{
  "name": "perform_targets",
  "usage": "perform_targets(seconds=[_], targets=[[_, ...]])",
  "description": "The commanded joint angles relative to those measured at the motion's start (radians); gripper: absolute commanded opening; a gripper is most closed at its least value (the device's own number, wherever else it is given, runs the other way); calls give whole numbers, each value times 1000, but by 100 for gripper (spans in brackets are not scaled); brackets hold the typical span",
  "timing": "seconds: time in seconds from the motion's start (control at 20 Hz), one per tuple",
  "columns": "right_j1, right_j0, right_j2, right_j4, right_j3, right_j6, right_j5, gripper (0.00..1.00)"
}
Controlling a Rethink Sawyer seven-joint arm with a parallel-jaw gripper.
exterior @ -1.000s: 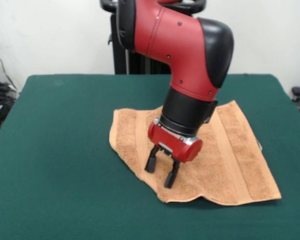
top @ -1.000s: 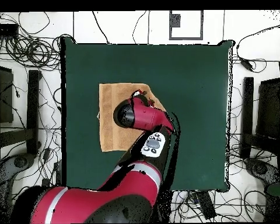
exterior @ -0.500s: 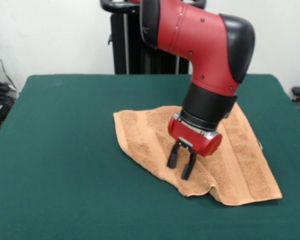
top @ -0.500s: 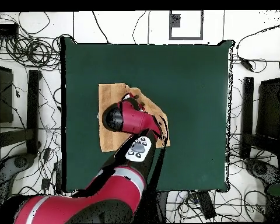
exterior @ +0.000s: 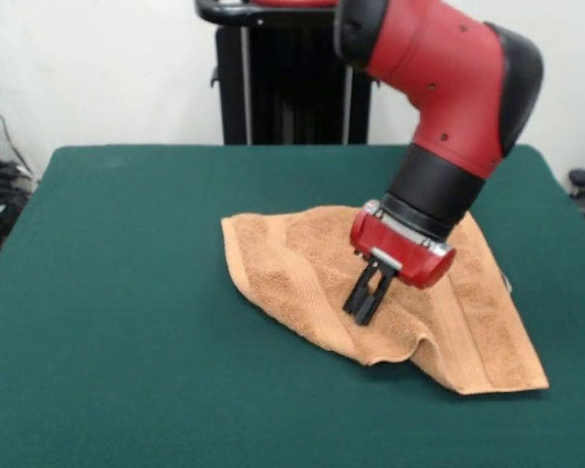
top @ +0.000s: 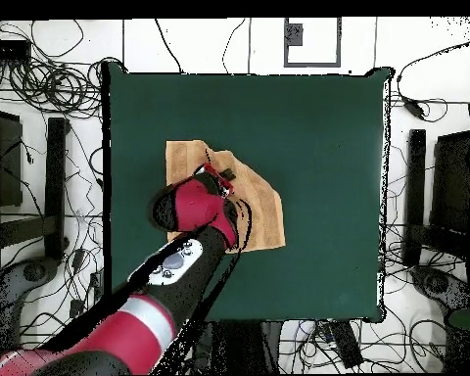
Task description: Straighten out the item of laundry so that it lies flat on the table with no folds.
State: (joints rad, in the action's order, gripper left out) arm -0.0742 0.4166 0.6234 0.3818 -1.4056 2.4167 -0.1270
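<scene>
The orange-tan towel (exterior: 292,253) lies rumpled on the green table (exterior: 127,292), right of centre in the front view. Its left half is pushed up into ridges, and a fold curls at its near edge. Its right end lies flatter, with a woven band running along it. My gripper (exterior: 364,310) points down into the middle of the towel with its fingers drawn together. In the overhead view the towel (top: 261,211) shows partly under the red arm, with the gripper (top: 222,176) at its upper part.
A black stand (exterior: 292,88) rises behind the table's far edge. Cables and dark equipment (top: 43,176) surround the table (top: 317,137) in the overhead view. The towel's near right corner (exterior: 538,382) sits towards the table's right side.
The arm swung right in the front view. The fingers, apart before, have come together on the towel. The cloth's left part has bunched up and shifted right with them.
</scene>
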Motion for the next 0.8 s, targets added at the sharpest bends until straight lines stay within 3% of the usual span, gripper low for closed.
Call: perform_targets(seconds=[0.05,0.6,0.8], targets=[[184,76,112,71,12,231,-147,0],[366,82,371,121,53,210,-38,0],[384,110,397,139,33,231,-71,0]])
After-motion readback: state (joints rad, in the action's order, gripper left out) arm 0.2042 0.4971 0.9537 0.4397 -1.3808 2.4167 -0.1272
